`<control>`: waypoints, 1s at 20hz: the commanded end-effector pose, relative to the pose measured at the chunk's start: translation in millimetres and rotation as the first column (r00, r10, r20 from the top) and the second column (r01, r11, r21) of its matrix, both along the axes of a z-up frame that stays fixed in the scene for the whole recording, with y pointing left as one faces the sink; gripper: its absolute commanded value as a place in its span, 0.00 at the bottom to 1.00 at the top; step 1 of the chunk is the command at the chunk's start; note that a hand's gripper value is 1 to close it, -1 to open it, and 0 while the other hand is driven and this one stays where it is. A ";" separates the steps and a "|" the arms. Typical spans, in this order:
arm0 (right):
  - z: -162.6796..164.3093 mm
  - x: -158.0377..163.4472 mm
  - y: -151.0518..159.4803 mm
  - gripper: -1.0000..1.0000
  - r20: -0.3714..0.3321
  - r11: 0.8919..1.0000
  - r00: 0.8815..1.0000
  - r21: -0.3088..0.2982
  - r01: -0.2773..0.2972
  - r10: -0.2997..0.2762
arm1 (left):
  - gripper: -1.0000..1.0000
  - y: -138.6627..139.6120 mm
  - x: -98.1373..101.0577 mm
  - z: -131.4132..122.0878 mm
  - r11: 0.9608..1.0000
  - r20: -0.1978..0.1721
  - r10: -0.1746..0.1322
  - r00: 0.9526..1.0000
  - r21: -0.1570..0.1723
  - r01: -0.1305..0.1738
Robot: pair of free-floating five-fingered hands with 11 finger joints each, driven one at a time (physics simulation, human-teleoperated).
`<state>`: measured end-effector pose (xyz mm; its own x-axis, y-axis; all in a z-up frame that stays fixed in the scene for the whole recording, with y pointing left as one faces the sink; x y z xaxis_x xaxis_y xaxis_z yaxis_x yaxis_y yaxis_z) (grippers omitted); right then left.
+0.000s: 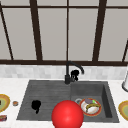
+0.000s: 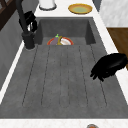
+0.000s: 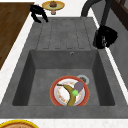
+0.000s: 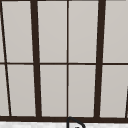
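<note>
Faucet [image 1: 72, 68] is standing at the sink's back rim, its black matte neck arching toward the basin. Right hand [image 1: 74, 74] is hovering just beside the neck, fingers curling downward and gripping nothing. Left hand [image 1: 36, 105] is hanging well apart over the ribbed grey drainboard [image 1: 47, 97], fingers drooping. Plate [image 1: 91, 107] with banana is lying in the basin; a glossy red ball [image 1: 67, 115] is sitting in front.

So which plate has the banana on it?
The red-rimmed plate down in the sink basin. It holds the banana. The yellow plates sit up on the counter beside the sink.
</note>
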<state>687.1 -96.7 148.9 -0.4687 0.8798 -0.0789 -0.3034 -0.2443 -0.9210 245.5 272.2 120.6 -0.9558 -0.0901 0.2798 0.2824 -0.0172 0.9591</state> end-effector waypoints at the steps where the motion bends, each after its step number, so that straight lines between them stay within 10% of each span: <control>1: 26.1 14.0 22.9 1.00 0.000 0.999 1.000 -0.047 0.000 0.000 | 0.50 0.0 0.0 0.0 1.000 0.000 0.000 1.000 0.000 0.000; 20: 35.1 2.4 47.5 1.00 0.063 0.977 0.998 -0.213 -0.004 0.018 | 0.50 0.0 0.0 0.0 1.000 0.000 0.000 1.000 0.000 0.000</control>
